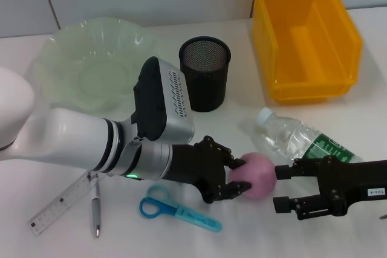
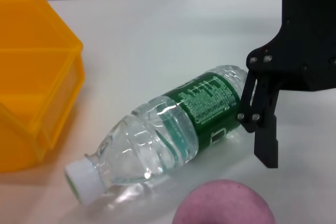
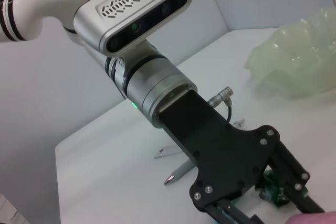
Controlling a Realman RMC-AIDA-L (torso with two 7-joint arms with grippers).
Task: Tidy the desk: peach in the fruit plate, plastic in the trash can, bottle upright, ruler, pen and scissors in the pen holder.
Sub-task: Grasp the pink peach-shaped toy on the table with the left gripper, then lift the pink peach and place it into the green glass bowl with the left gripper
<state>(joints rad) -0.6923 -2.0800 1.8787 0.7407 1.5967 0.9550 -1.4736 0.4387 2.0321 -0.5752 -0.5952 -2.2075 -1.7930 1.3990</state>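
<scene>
A pink peach [image 1: 257, 176] rests on the table. My left gripper [image 1: 239, 176] is open, its two black fingertips set around the peach's left side. My right gripper [image 1: 283, 188] is open just right of the peach, beside the bottle [image 1: 296, 140], which lies on its side with its white cap [image 2: 81, 179] toward the yellow trash can [image 1: 305, 37]. The left wrist view shows the peach [image 2: 226, 205] and a right finger [image 2: 266, 142]. Ruler [image 1: 60, 203], pen [image 1: 95, 206] and blue scissors [image 1: 175, 209] lie at the front left. The plastic is on the table beneath my left gripper.
The black mesh pen holder [image 1: 205, 74] stands at mid table behind my left wrist. The pale green fruit plate [image 1: 91, 64] sits at the back left, also seen as the fruit plate [image 3: 299, 61] behind my left arm.
</scene>
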